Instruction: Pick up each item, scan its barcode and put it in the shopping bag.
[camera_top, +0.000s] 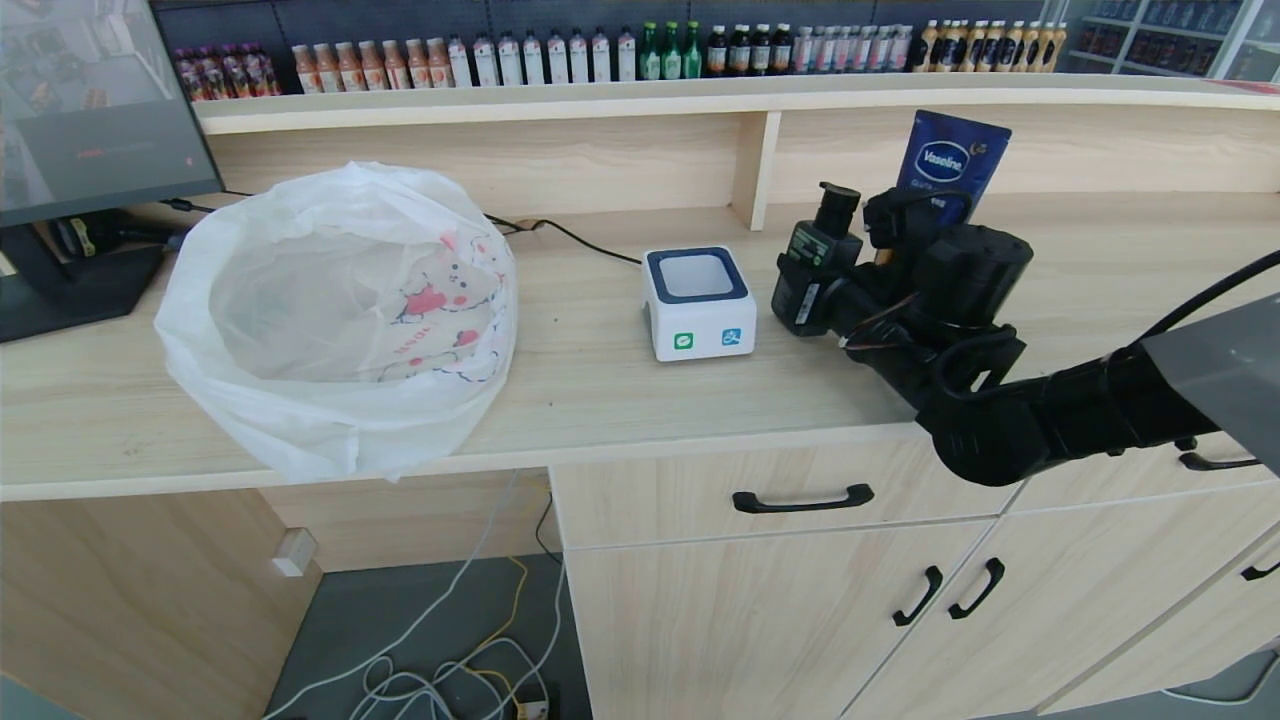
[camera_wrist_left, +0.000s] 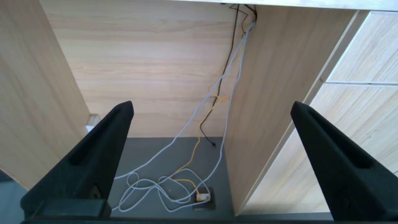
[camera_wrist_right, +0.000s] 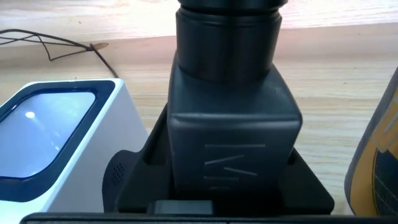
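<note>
Head view: the dark square bottle (camera_top: 812, 268) is gripped firmly in the right gripper (camera_top: 835, 300), at 3 o'clock of the scanner (camera_top: 697, 300), cap aimed toward 12, long axis near upright. Scanning and bagging are judged undone (shopping bag (camera_top: 300, 420) at 9 o'clock); a blue tube (camera_top: 950, 160) waits at 1. The left gripper (camera_wrist_left: 211, 118) is spread wide, nothing held.

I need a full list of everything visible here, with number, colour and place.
white plastic shopping bag: one, white, left on the light wooden counter
box-shaped scanner: one, white with blue-framed top, counter's middle
square capped bottle: one, dark, beside the scanner, in the right gripper
soft tube: one, blue, upright, counter's back right
drink bottles: many, mixed colours, top shelf row
monitor: one, dark, far left
cables: several, white and yellow, floor under counter
right gripper: one, black, shut on the bottle
left gripper: one, black, open, below counter height
</note>
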